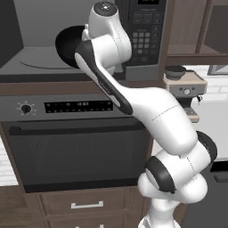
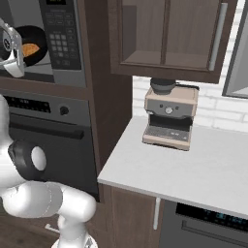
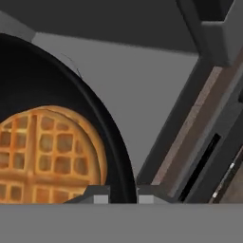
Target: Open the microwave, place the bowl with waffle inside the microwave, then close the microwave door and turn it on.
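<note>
At bowl rim, 6 o'clock in hand view: gripper (image 3: 122,193) clamped on bowl with waffle (image 3: 50,156) | bowl held in microwave (image 1: 40,53) mouth, door open | rigid, light, prob. slick; waffle loose, keep level | rim pinch ok

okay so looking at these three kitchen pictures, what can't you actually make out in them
- Microwave door: right base view, cut off by the left edge; handle not visible.
- Bowl with waffle: left base view, the arm covers its right side; waffle hidden.
- Claw: hand view, the fingertips sit either side of the bowl rim, but the bottom edge hides contact.
- Microwave turntable: left base view, partly behind the bowl.
- Keypad: right base view, labels too small to read.
</note>
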Motion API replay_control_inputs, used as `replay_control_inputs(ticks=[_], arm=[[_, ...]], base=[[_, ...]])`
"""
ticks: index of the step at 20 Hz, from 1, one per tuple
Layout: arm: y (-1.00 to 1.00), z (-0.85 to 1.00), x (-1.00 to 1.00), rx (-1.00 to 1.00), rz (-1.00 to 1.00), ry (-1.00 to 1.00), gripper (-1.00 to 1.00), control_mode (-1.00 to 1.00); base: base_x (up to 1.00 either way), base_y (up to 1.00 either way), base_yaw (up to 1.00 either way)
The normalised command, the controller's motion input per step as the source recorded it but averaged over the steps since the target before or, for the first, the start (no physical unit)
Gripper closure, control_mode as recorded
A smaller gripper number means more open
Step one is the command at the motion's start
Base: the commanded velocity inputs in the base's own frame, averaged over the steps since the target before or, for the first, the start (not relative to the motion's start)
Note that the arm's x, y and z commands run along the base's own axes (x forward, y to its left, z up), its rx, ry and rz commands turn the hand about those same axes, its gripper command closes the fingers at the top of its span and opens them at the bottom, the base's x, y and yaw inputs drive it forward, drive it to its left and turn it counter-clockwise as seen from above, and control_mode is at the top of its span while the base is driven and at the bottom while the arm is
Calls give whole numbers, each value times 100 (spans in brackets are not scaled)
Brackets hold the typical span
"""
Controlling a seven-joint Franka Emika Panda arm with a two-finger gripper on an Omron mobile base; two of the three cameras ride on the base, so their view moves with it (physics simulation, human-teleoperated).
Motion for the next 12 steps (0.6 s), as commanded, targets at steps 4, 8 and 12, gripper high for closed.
replay_control_inputs(ticks=[4,8,12], arm=[[24,0,68,-6,-4,0,100,-100],[28,-5,72,-10,-7,0,100,-100],[10,-26,61,-11,-8,0,100,-100]], base=[[0,0,0],[0,0,0],[0,0,0]])
